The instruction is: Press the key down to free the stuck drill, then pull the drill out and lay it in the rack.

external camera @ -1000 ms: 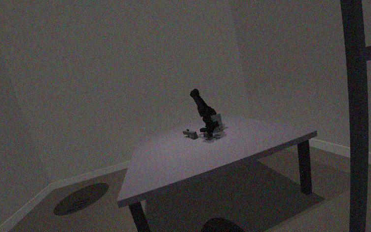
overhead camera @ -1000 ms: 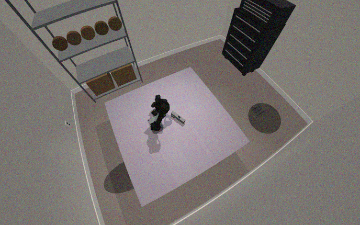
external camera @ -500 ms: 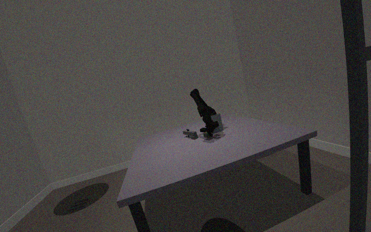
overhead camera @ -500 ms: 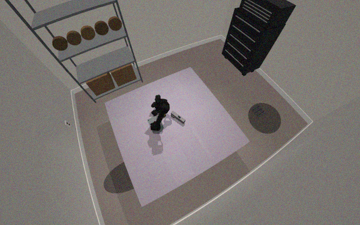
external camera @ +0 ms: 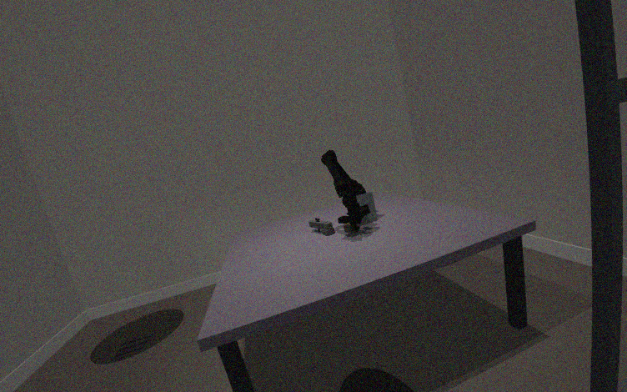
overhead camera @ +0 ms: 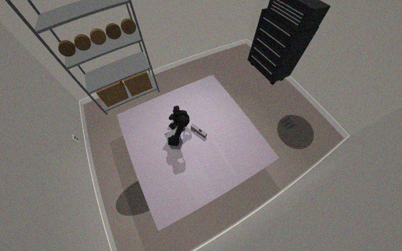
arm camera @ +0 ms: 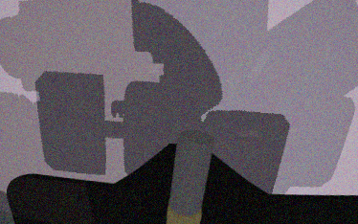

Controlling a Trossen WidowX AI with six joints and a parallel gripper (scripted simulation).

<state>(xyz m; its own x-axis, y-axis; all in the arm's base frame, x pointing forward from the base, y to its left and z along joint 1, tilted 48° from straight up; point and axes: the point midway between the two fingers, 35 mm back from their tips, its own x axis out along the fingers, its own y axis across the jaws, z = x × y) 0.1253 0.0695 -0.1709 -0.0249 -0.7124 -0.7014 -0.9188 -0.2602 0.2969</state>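
My gripper [arm camera: 185, 152] is shut on the drill [arm camera: 191, 177], a narrow grey rod with a yellowish band, seen between the dark fingers in the wrist view. Its far end is out of sight. The dark arm [overhead camera: 180, 124] [external camera: 338, 173] hides the fingertips in the top and exterior views. The rack [overhead camera: 198, 131] [external camera: 321, 226], a small long grey block with a dark spot on top, stands on the table beside the arm, right of it in the top view and left in the exterior view. A pale upright panel [external camera: 367, 200] stands close to the arm. The key cannot be made out.
The pale table [overhead camera: 215, 187] [external camera: 277, 292] carries the arm and the rack. A shelf unit [overhead camera: 116, 71] and a black drawer cabinet [overhead camera: 290, 43] stand beyond the table. Overlapping shadows cover much of the wrist view.
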